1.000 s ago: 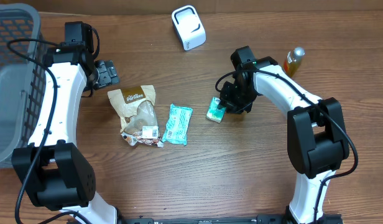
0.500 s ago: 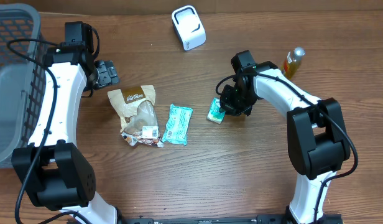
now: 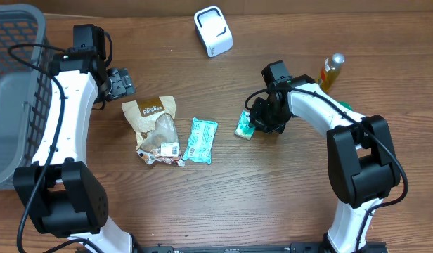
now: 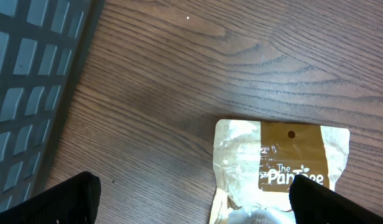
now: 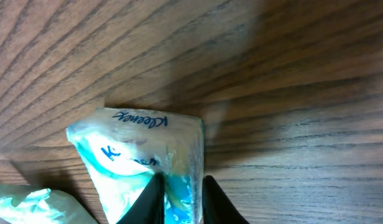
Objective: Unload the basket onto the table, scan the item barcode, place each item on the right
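My right pincer (image 5: 181,191) pinches the tissue pack (image 5: 138,140), short of the scanner (image 3: 213,30), for lifting barcode-up; left pincer (image 3: 120,82) idles wide.

Checkout-style test bench: wooden worktop (image 3: 273,204), white barcode scanner (image 3: 213,30), grey basket (image 3: 23,21), snack bag (image 3: 152,116), tissue pack (image 3: 243,125).

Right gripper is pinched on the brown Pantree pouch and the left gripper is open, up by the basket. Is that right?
Not quite. The right gripper is pinched on the Kleenex tissue pack, not the Pantree pouch, which lies free on the table; the right wrist view shows it. The rest holds: the left gripper is open, up by the basket.
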Controlling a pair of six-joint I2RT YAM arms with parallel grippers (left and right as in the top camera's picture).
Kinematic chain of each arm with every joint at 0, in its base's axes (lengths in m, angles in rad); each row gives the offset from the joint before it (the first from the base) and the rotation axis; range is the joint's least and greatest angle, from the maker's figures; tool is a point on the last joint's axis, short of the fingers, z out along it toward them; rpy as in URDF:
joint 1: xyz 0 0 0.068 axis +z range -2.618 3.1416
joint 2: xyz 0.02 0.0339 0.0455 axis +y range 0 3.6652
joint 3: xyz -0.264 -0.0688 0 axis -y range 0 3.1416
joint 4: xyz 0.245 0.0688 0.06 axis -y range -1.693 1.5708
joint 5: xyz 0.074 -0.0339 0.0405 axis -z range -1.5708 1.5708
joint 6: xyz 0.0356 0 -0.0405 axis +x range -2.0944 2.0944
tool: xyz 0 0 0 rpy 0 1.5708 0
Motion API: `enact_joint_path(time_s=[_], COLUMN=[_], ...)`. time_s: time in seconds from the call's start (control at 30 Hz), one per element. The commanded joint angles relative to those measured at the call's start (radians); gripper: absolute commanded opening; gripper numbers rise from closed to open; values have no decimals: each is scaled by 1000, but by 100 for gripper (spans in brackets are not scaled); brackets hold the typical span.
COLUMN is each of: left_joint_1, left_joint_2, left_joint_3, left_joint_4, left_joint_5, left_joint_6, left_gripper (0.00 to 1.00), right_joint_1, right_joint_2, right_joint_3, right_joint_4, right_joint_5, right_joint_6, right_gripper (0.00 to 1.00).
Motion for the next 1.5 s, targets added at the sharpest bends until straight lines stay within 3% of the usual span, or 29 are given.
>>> enact_joint_path(time_s=[0.0,0.1,0.23,0.67,1.1,1.27,1.33,1.37,1.47], left_joint_1=[-7,-7,-7,-7,-7,-7,-7,-7,-7], left_joint_2=[-17,-17,-17,-17,-17,-17,-17,-17,-17], left_joint_3=[8,8,8,8,8,8,8,8,8], left_joint_4=[1,1,1,1,1,1,1,1,1], left_joint_5=[-13,-13,-13,-13,-13,-13,-13,-13,-13], left_joint_6=[4,4,4,4,4,4,4,4,4], left_gripper=[99,100,100,100,100,99,99,100,100], right_joint_1=[-3,-5,-31,-134,-243,-290,-303,-317,-335], right_joint_2=[17,17,17,-163,-185,-187,-197,-213,-240], right_joint_3=[-35,-35,-35,-35,-35,-35,-35,-35,-35], right_joint_4=[-5,-4,-7,82,107,-19,-157,-310,-498], right_joint_5=[77,41,8,-450,-1264,-1288,-1288,-1288,-1288], right_joint_6=[9,-52,-55,-338,-772,-824,-970,-1115,-1298], right_gripper=[16,4,4,4,4,4,4,4,4])
